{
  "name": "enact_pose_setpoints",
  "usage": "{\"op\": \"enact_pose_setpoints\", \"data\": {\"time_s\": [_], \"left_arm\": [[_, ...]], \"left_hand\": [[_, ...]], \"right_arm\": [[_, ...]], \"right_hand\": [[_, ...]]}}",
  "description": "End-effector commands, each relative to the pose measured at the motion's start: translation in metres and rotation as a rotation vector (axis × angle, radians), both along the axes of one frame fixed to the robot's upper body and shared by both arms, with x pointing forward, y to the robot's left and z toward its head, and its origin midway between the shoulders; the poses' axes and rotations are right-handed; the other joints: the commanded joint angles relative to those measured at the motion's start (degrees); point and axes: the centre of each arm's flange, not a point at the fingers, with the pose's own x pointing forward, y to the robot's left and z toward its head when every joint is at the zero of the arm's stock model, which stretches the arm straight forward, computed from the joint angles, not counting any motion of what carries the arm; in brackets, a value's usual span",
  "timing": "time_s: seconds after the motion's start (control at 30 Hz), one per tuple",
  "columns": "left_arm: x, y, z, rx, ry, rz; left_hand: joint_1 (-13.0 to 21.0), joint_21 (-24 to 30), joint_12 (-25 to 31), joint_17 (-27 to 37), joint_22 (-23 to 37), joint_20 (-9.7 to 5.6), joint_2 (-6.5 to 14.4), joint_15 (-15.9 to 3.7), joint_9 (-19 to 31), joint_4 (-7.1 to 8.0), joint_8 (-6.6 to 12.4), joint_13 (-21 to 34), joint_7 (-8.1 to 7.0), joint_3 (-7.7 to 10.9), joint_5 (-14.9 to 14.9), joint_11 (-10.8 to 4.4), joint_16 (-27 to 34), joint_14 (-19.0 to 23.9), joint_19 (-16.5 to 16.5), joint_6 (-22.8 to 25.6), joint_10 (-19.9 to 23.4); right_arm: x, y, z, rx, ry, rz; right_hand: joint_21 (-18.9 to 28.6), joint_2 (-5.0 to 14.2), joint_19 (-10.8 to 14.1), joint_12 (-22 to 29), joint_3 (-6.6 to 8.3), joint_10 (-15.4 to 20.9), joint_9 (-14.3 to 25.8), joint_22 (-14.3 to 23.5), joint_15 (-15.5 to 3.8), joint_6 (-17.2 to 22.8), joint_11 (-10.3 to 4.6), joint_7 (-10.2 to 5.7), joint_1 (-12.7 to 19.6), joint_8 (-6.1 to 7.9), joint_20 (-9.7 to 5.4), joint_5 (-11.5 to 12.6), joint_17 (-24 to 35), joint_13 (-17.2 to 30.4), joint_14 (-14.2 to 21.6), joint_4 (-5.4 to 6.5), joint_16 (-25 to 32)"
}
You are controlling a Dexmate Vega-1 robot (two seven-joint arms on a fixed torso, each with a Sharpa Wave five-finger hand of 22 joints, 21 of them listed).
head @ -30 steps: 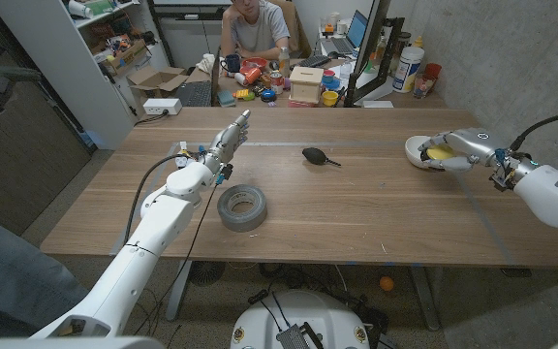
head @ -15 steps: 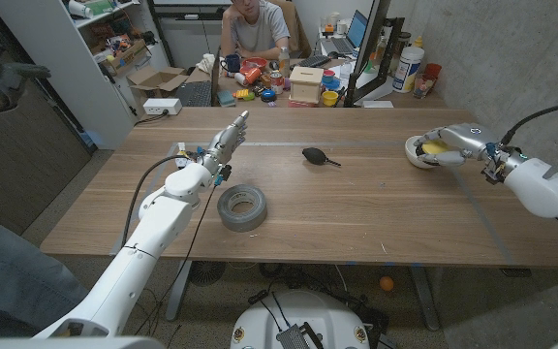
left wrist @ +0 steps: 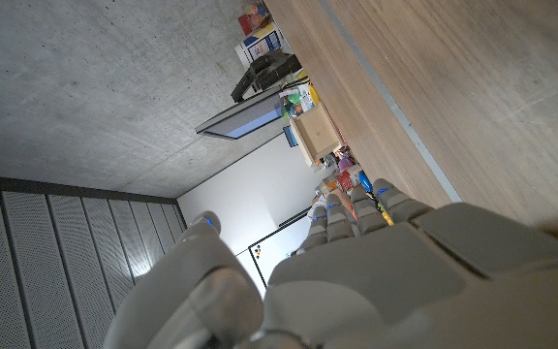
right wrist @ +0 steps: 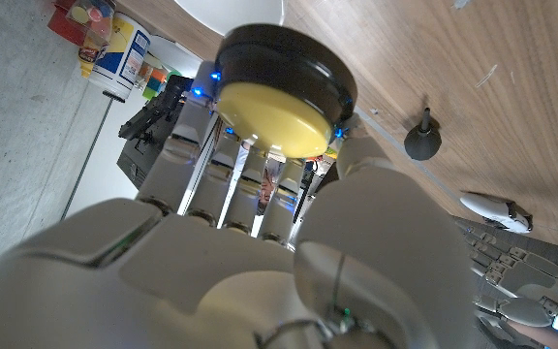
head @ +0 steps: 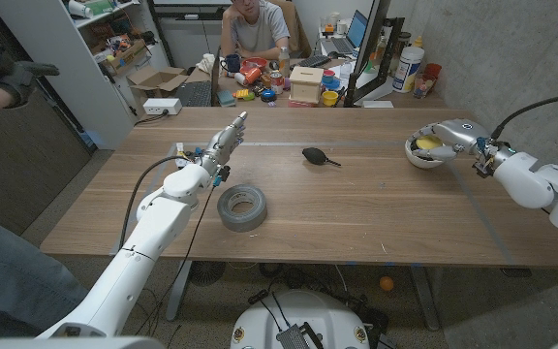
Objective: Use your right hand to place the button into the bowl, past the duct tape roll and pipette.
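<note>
Button [right wrist: 271,116], yellow-faced with a black rim, sits gripped in the right hand [head: 450,137] over the white bowl [head: 418,153] at 2 o'clock on the wooden table [head: 356,213], with the pipette [head: 316,155] at centre, the duct tape roll [head: 242,207] at 9 o'clock beside the empty, straight-fingered left hand [head: 223,143], and a seated person [head: 253,27] beyond a cluttered desk at 12.

Duct tape roll [head: 242,207] placed left of frame centre, on table [head: 356,213]. Pipette [head: 316,155] laid near upper centre, well apart from roll. Bowl [head: 420,151] set at upper right. Button [head: 429,144] held over bowl by right hand [head: 451,137]. Left hand [head: 223,143] seen upper left of roll.
</note>
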Motion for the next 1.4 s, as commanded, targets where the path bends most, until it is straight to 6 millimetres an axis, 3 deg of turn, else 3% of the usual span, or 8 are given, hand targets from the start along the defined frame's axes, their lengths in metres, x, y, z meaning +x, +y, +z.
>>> {"op": "enact_pose_setpoints", "data": {"time_s": [0.03,0.57,1.4], "left_arm": [[-0.007,0.002,0.000,0.000,-0.004,0.015],[-0.007,0.002,-0.004,-0.002,0.000,0.020],[-0.012,0.012,-0.006,-0.011,0.011,0.059]], "left_hand": [[0.3,0.2,0.3,0.2,0.2,-0.29,0.3,-0.04,0.3,-0.06,-0.04,0.2,0.20,-0.31,-0.1,-0.05,0.2,-0.4,-0.2,0.3,-0.2],[0.3,0.2,0.3,0.2,0.2,-0.33,0.3,-0.03,0.3,-0.08,-0.03,0.2,0.13,-0.41,-0.2,-0.12,0.2,-0.4,-0.2,0.3,-0.2],[0.4,0.2,0.3,0.2,0.2,-0.30,0.4,-0.02,0.3,-0.10,-0.05,0.2,0.17,-0.57,-0.2,-0.13,0.2,-0.4,-0.2,0.3,-0.2]], "right_arm": [[0.017,-0.002,0.007,-0.002,-0.002,-0.007],[0.034,-0.014,0.018,0.031,-0.003,-0.051],[0.074,-0.024,0.016,0.094,0.023,-0.092]], "right_hand": [[0.0,5.71,1.0,0.2,0.41,0.6,0.1,0.3,-4.40,0.3,-0.08,-0.01,5.0,0.04,-2.46,0.3,0.3,0.3,1.7,0.30,0.2],[-0.1,5.89,1.0,0.1,0.47,0.7,0.1,0.3,-4.61,0.6,-0.13,-0.04,5.0,-0.04,-2.34,0.4,0.3,0.3,1.9,0.28,0.1],[-0.2,6.55,0.9,-0.2,0.81,0.9,0.2,0.3,-5.00,0.8,-0.35,-0.19,5.4,-0.28,-2.41,0.5,0.4,0.3,2.2,0.06,0.0]]}}
